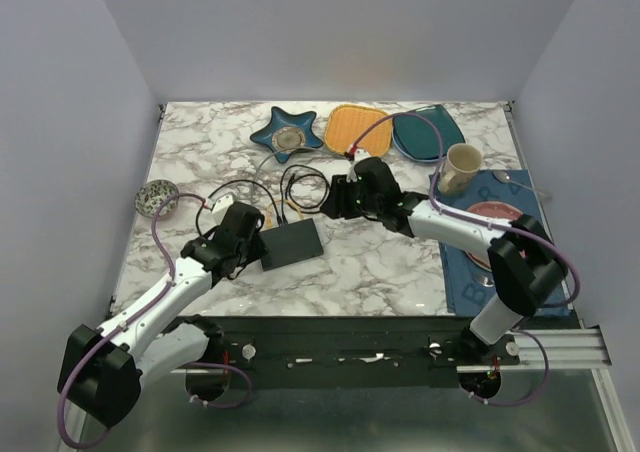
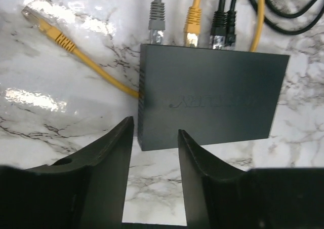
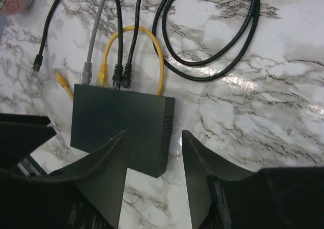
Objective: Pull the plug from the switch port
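Now, your left gripper [image 2: 155, 130] and right gripper [image 3: 153, 135], both spread empty, flank the switch [image 1: 292, 243] mid-table. Unbraced, it could slide when you pull; the touching black plugs [image 2: 218, 22] invite a double grab.

The right claw [image 3: 153, 138] hangs with its fingers spread wide over one corner of the switch [image 3: 114, 117], which lies flat on the marble counter [image 3: 263, 117]. A grey plug [image 3: 86, 73], a yellow plug [image 3: 103, 76] and two black plugs [image 3: 121, 74] sit in its far edge. A coiled black cable [image 3: 212, 41] lies beyond.
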